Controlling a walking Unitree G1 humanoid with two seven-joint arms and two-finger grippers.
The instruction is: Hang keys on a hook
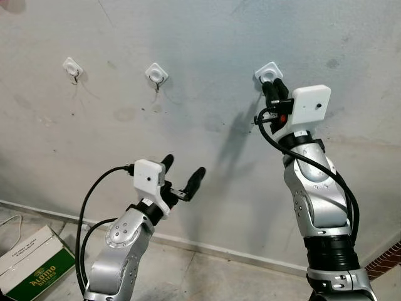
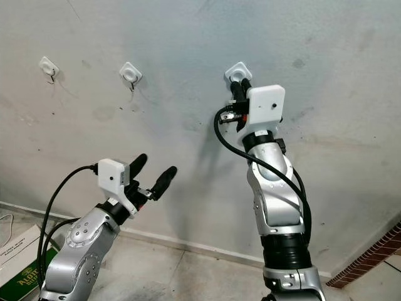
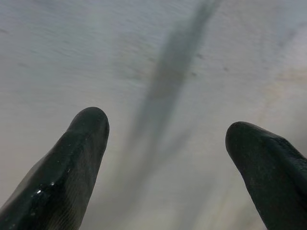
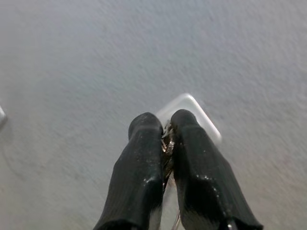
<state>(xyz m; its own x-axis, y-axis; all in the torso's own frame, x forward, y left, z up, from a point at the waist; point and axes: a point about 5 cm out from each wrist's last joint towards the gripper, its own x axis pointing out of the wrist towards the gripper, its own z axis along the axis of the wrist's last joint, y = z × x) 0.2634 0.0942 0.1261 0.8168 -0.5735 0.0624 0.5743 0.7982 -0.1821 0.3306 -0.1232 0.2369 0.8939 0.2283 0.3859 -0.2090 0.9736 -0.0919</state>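
Observation:
Three white hooks are stuck on the grey wall: a left hook, a middle hook and a right hook. My right gripper is raised right against the right hook, shut on the keys, a bit of metal that shows between its fingers. The white hook plate sits just beyond the fingertips. Whether the keys touch the hook is hidden. My left gripper is held low in front of the wall, open and empty.
A green and white cardboard box lies on the floor at the lower left. A white skirting runs along the wall's foot. Brick edging shows at the lower right.

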